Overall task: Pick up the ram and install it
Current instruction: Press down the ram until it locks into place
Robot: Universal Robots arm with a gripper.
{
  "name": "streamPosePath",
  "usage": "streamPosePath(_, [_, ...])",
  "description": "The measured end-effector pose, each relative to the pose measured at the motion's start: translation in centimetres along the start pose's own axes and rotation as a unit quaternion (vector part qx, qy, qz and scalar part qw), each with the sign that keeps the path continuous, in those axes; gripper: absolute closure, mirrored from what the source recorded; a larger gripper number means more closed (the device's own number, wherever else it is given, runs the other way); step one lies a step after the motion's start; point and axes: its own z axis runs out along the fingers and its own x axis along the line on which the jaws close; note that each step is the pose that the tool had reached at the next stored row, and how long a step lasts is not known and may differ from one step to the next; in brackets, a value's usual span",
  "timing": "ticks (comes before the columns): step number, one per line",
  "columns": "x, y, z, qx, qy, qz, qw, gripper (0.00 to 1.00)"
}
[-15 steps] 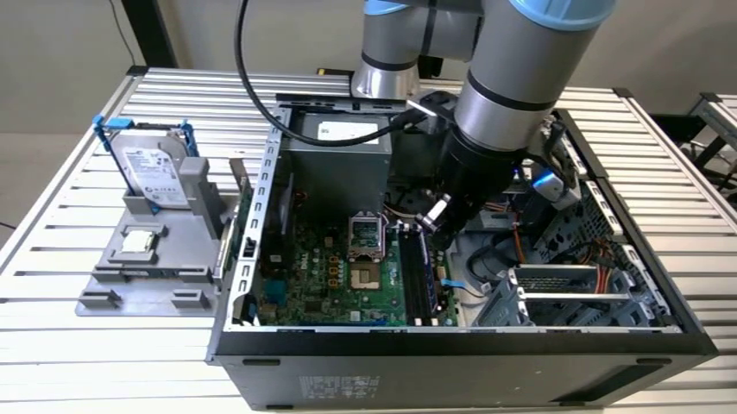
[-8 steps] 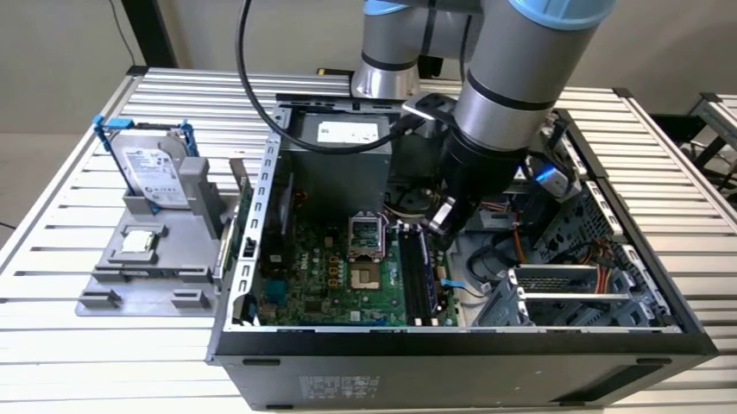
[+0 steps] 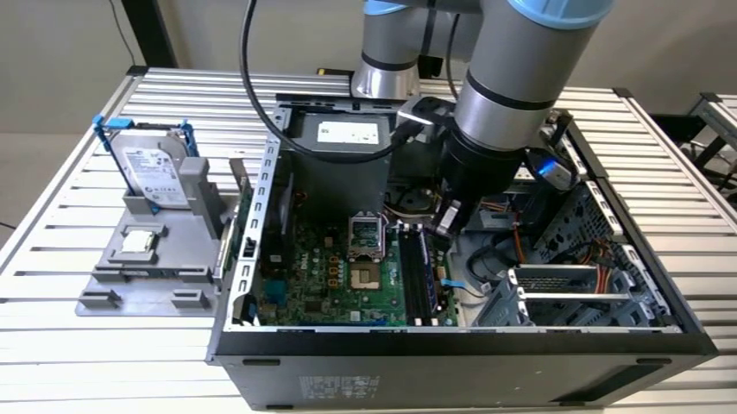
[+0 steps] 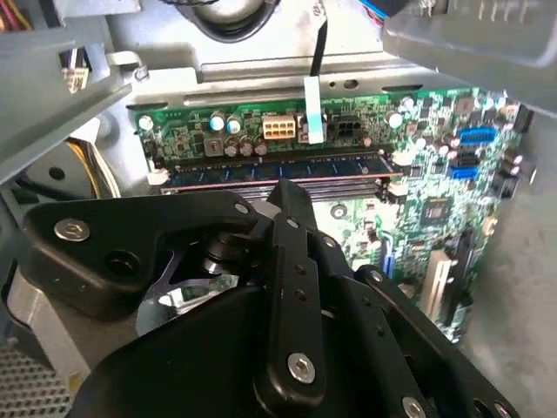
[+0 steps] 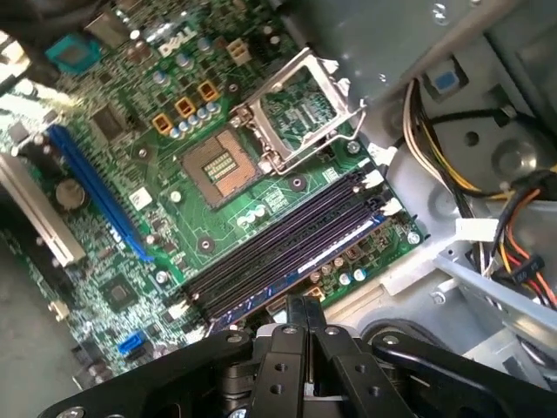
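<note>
The arm reaches down inside the open computer case on the slatted desk, and the hand hangs low over the memory slots at the edge of the green board. In both wrist views its black fingers look drawn together, tips touching or very nearly so, with nothing gripped between them. And the ram sits just below and ahead of the fingertips: a dark blue strip lying along the slot nearest the hand, standing higher than the empty black slots beside it. In the second wrist view the ram runs straight across in front of the hand, with pale latches at both ends, so by my reading it is in its slot and the closed tips are placed to bear on its top edge, not to carry it. Beyond the slots from the hand, the processor socket gapes with its metal frame flipped up. Well away from the hand, outside the case, a hard drive stands upright in a grey holder beside a small square chip. As for writing, the drive carries a printed label, the power supply a white sticker, and the board some white lettering; I leave all of it unread.
</note>
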Motion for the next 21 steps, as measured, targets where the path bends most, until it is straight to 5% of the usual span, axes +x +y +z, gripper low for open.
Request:
streamPosePath(11, [0.31,0.48,0.19,0.0034,0.0003,-0.064,0.99797,1.00])
streamPosePath(18, [0.51,0.79,0.61,0.0050,0.0007,-0.101,0.99487,1.00])
streamPosePath(21, [0.52,0.80,0.65,0.0058,0.0011,-0.119,0.99291,1.00])
